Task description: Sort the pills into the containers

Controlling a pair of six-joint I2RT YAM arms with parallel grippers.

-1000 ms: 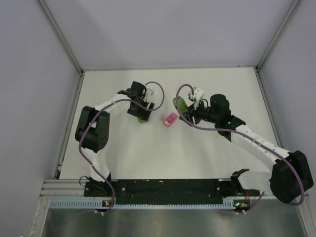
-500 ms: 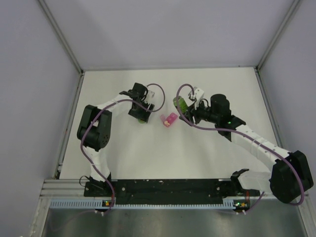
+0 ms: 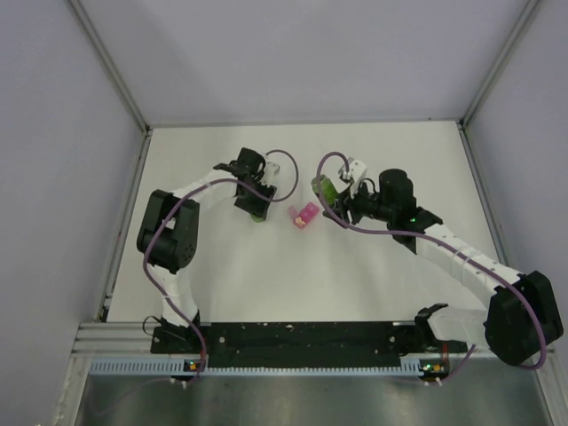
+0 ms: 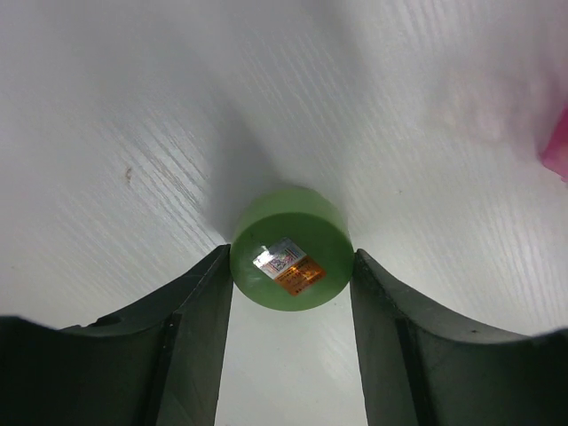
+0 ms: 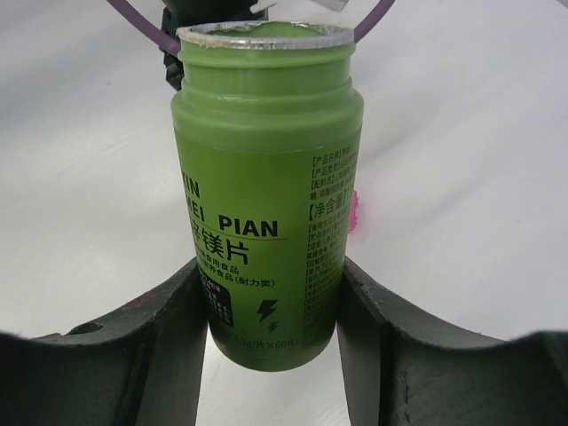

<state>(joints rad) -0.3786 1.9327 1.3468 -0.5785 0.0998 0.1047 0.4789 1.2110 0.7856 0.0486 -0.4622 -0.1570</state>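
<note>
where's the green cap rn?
Left wrist view: cap on the table, pinched by the left gripper. Top view puts it just left of the pink pill box.

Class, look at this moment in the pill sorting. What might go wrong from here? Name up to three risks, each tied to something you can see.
1. The right claw grips the green bottle only near its base, and the bottle is uncapped. It might tip or slip and spill.
2. The pink pill box is small and lies loose on the table. Poured pills may miss it.
3. The left claw holds the round green cap by its curved sides. The cap might pop out.
</note>
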